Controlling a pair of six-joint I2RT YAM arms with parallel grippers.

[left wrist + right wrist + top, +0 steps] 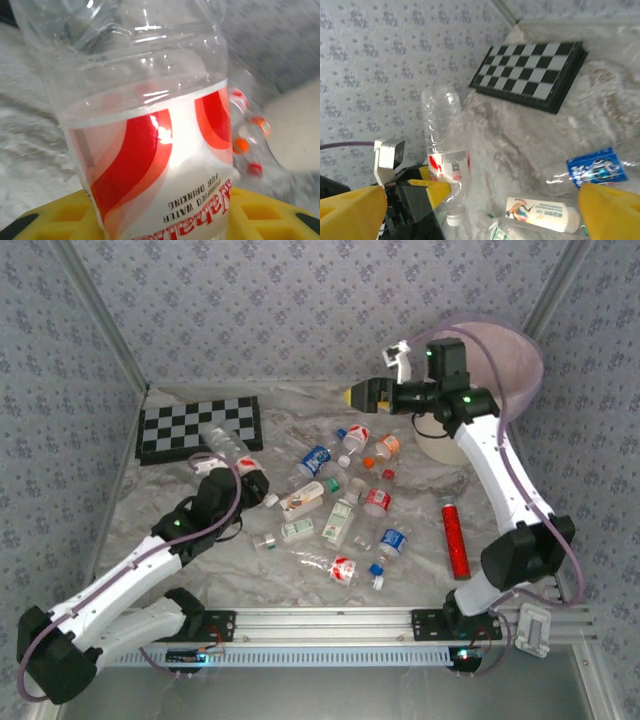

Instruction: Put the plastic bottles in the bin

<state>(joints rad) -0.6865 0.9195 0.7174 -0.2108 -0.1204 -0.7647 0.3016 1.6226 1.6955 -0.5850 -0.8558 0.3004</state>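
Bottle (pixel 135 95) label (pixel 165 190): "PURIFIED WATER FOR DRINKING"

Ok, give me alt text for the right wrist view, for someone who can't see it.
The left gripper holds a clear bottle with a red-and-white label at left of frame. A chessboard lies beyond on the marbled table, with a blue-labelled bottle and a white bottle nearer. The open right gripper shows its yellow fingers in the bottom corners.
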